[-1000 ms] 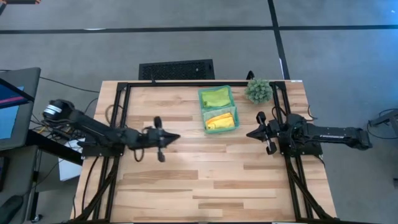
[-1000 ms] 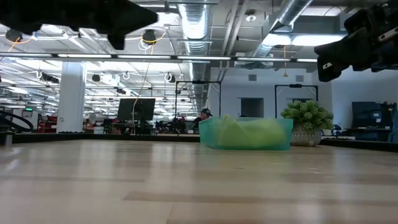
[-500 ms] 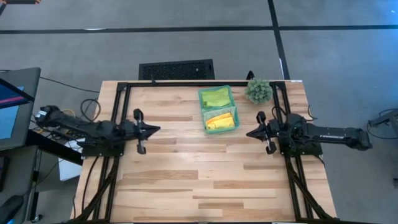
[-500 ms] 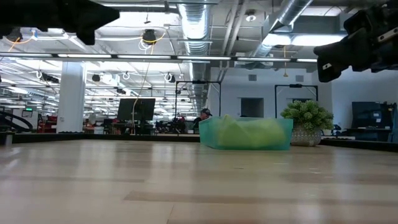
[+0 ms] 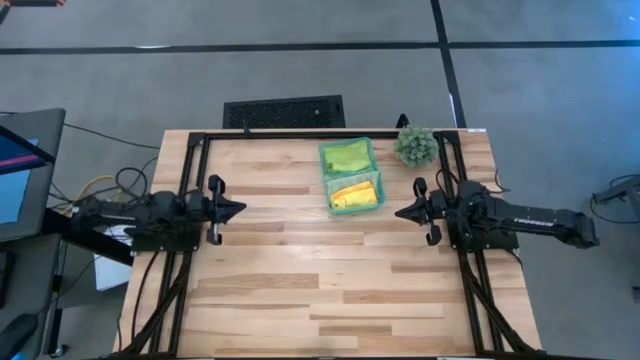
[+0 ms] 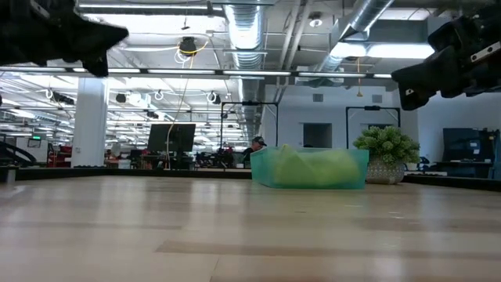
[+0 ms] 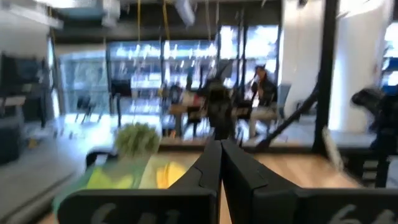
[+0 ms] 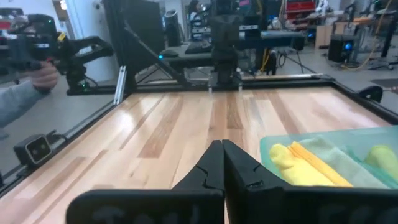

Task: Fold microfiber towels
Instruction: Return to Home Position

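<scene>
Towels lie folded inside the translucent teal plastic bin (image 5: pixel 322 172) toward the far edge of the wooden table (image 5: pixel 300 290). The lime green microfiber towel (image 5: pixel 346 156) fills the farther half and the yellow microfiber towel (image 5: pixel 354 194) the half toward the table's middle. The left gripper (image 5: pixel 240 208) hangs above the table's left side, fingers pressed together on nothing. The right gripper (image 5: pixel 399 213) hangs near the bin's right, likewise clenched and empty. A small spiky green plant (image 5: pixel 416 146) stands by the far right corner.
</scene>
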`<act>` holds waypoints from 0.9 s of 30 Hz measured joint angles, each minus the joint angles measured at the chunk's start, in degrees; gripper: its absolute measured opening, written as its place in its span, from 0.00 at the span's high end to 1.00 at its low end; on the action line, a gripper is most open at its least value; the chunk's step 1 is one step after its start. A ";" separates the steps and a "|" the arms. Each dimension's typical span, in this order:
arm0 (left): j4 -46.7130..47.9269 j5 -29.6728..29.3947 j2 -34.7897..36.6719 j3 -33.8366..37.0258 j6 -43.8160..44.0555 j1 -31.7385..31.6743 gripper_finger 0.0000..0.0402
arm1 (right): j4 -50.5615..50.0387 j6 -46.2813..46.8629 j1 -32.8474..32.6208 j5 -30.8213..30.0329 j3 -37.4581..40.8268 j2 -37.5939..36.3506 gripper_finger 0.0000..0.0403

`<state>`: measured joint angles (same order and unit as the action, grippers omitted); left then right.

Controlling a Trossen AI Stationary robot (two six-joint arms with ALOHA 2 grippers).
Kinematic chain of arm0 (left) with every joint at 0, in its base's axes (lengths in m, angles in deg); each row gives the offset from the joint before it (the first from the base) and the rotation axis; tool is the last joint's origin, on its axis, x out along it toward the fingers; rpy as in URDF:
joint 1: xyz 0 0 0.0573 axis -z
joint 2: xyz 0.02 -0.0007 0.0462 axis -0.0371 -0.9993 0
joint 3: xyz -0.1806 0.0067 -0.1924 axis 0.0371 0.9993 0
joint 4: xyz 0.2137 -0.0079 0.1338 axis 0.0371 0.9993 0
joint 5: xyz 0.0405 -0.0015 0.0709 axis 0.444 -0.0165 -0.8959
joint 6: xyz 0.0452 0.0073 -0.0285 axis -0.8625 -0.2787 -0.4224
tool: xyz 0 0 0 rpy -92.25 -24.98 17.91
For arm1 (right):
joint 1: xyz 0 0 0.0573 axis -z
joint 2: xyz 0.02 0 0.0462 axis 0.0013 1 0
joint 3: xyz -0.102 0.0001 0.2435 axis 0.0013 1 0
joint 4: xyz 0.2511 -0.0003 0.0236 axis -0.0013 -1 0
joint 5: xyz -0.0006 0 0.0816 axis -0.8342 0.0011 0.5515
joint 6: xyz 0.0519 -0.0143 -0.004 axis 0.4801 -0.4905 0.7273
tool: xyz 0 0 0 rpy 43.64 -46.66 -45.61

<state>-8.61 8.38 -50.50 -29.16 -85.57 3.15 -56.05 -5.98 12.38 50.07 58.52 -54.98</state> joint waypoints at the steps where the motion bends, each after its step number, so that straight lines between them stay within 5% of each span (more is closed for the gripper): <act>1: 2.08 0.64 0.47 0.01 0.79 -1.26 1.00 | -0.67 -0.54 0.58 1.00 0.00 0.00 0.96; 9: 5.79 6.20 0.64 0.05 2.83 -9.95 1.00 | -3.76 -0.11 13.18 16.00 0.00 -4.46 0.97; 17: 5.72 8.60 0.66 0.12 2.83 -11.89 1.00 | -4.97 8.04 23.53 19.89 0.00 -12.19 0.99; 21: 5.62 8.47 0.76 0.16 2.94 -11.89 1.00 | -4.95 9.39 17.63 13.48 0.00 -12.17 0.99; 27: 5.31 7.84 0.77 0.21 2.58 -11.88 1.00 | -6.28 6.65 -2.89 -14.15 0.00 -12.20 1.00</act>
<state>-3.30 16.23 -49.73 -28.96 -82.99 -8.73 -62.33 0.67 9.49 35.92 58.52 -67.18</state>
